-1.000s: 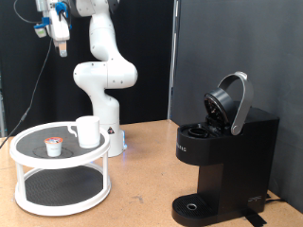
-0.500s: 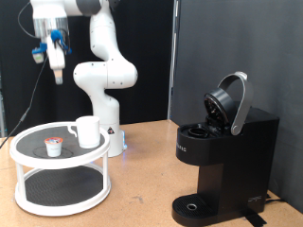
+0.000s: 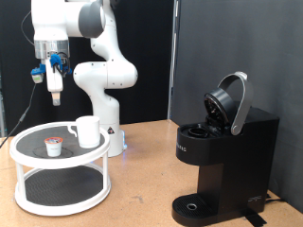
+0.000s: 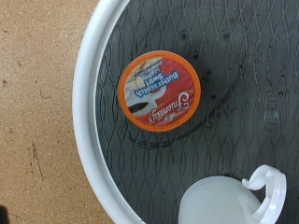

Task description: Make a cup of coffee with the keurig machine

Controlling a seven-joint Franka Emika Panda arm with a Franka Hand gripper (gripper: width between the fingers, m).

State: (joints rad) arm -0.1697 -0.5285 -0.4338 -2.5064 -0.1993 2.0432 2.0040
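Observation:
The white cup point(image 3: 87, 131) stands on the top tier of a white round mesh stand point(image 3: 21, 145), at the exterior view's left. A small pod point(image 3: 54, 146) with a red-marked top sits next to it. My gripper point(image 3: 56, 94) hangs well above the pod, fingers pointing down, with nothing seen between them. The black keurig machine point(image 3: 222, 161) stands at the exterior view's right with its lid point(image 3: 231, 101) raised. The wrist view looks straight down on the orange-rimmed pod point(image 4: 161, 91) and part of the cup point(image 4: 224, 201). The fingers do not show there.
The stand's white rim point(image 4: 89, 140) curves past the pod, with the wooden table point(image 4: 37, 112) beyond it. The stand has a lower tier point(image 3: 62, 189). The arm's white base point(image 3: 106, 104) rises behind the stand. A black curtain backs the scene.
The gripper has come down from near the exterior view's top left and now hangs lower, over the pod on the stand. The cup, pod and machine have not moved.

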